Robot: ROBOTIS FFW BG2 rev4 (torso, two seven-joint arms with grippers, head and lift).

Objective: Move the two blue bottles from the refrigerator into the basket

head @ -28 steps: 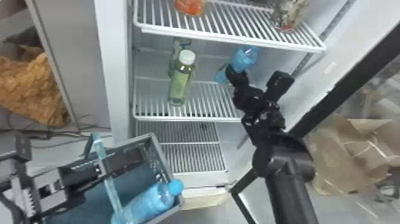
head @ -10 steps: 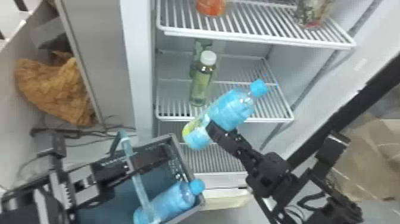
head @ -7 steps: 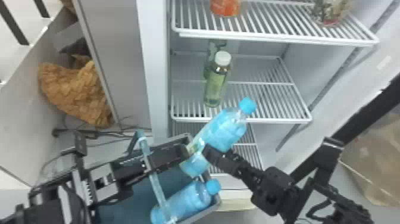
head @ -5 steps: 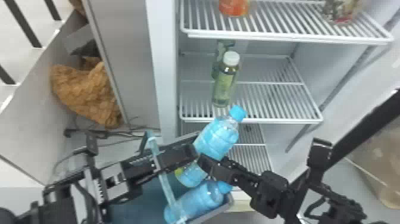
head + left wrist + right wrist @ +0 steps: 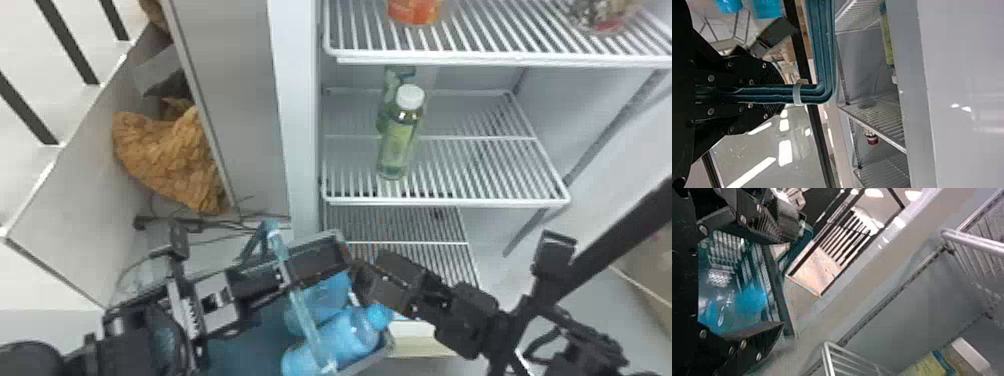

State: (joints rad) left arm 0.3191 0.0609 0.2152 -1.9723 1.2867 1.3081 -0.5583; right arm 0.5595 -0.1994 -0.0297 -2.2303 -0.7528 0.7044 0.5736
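The refrigerator (image 5: 296, 110) was the biggest thing there, and its middle shelf (image 5: 450, 201) bore 2 green bottles (image 5: 397, 145), left standing there, presumably because the task asked only for the blue ones. On the upper shelf stood an orange container (image 5: 414, 11).

Next in size came the basket (image 5: 388, 345), just in front of the refrigerator and below its middle shelf, probably kept there so that each bottle had only a short way to travel.

The left gripper (image 5: 781, 94) was closed narrow around the basket's handle (image 5: 306, 320), most likely to keep the basket steady while the other arm did the loading. The right gripper (image 5: 781, 282) was at the basket's edge, its fingers (image 5: 756, 344) spread wide with nothing between them. That fitted a bottle having been let go low down, where it would have had little room to drop or bounce.

Both blue bottles were inside the basket. The nearer blue bottle (image 5: 345, 340) lay slanting under the handle, its cap (image 5: 378, 316) close by the rim. The farther blue bottle (image 5: 325, 295) was just beside it, its upper end hidden. The loading looked all but done, at 2 of 2; the right gripper probably needed only to back out cleanly, since a brush against a bottle or the rim could have tipped something.
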